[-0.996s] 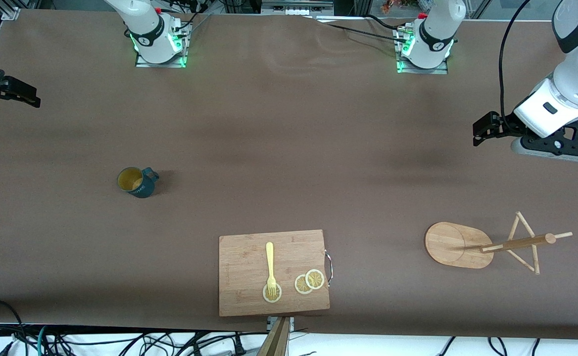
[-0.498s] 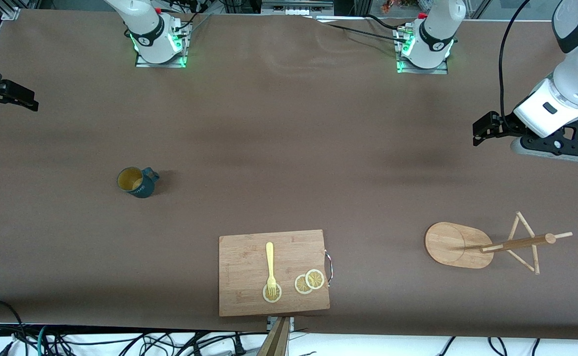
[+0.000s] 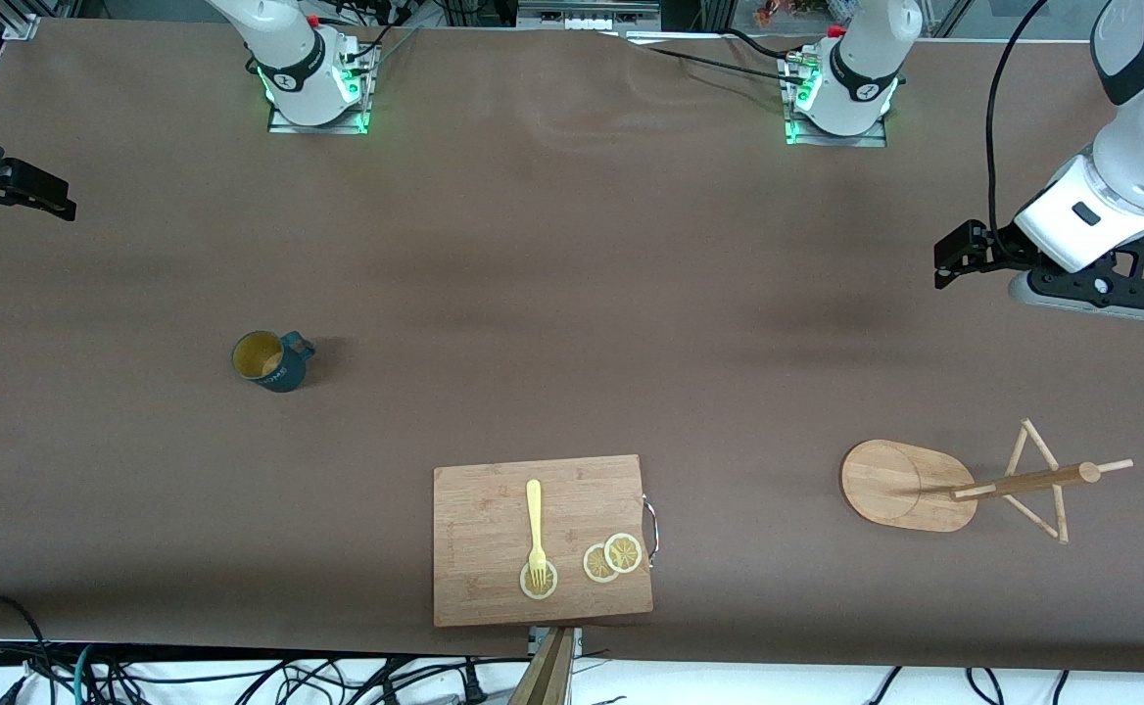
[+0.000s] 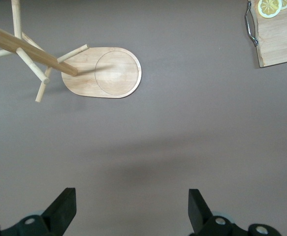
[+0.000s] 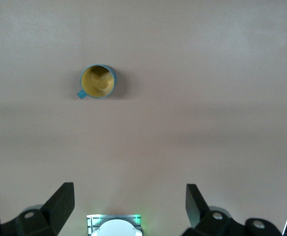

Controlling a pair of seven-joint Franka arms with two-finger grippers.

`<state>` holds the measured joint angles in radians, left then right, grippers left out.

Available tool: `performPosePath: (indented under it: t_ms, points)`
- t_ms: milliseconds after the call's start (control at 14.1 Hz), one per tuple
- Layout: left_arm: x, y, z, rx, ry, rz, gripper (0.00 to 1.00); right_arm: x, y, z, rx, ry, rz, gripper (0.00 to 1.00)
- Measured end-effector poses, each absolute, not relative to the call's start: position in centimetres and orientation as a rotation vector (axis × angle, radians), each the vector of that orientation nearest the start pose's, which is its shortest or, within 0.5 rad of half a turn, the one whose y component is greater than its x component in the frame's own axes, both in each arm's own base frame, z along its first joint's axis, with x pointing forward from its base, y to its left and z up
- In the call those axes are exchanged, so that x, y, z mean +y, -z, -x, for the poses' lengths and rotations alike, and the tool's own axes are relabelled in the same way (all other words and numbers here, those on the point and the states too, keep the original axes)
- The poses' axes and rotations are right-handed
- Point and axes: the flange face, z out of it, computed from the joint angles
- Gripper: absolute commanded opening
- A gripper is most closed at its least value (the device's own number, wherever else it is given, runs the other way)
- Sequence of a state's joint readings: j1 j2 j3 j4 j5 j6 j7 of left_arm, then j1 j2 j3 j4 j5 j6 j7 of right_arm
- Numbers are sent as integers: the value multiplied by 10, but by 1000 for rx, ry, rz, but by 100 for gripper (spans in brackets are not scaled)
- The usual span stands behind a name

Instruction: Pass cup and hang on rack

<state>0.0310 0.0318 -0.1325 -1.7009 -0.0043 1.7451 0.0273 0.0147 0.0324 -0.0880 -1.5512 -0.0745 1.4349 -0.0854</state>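
Observation:
The dark teal cup (image 3: 271, 360) stands upright on the brown table toward the right arm's end, its tan inside showing; it also shows in the right wrist view (image 5: 98, 81). The bamboo rack (image 3: 905, 485) stands toward the left arm's end, with its pole and pegs (image 3: 1027, 480); the left wrist view shows its oval base (image 4: 104, 73). My left gripper (image 3: 946, 259) hangs open and empty above bare table, its fingers wide apart in its wrist view (image 4: 132, 201). My right gripper (image 3: 53, 196) is open and empty at the table's edge, well apart from the cup (image 5: 130, 196).
A wooden cutting board (image 3: 484, 509) with a yellow fork (image 3: 535, 524) and lemon slices (image 3: 611, 558) lies near the front edge, between cup and rack. Its handle corner shows in the left wrist view (image 4: 281, 39). The arm bases (image 3: 312, 83) stand along the back edge.
My right gripper has shifted slightly toward the table's edge at the right arm's end. The left arm, cup and rack have barely moved.

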Motion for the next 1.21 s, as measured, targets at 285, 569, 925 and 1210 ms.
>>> performPosePath:
  t_ms: [285,569,925,1210]
  points:
    - [-59,-560,-571,205,21,3144,100,-48,-600,-549,-12,-263,3196,100]
    - [-59,-561,-571,205,22,3144,100,-49,-583,-558,-12,-304,3193,100]
    - [-59,-561,-571,205,23,3144,100,-52,-534,-584,-11,-377,3189,100]
    - [-59,-562,-571,205,25,3144,100,-45,-460,-613,-41,-489,3175,100]
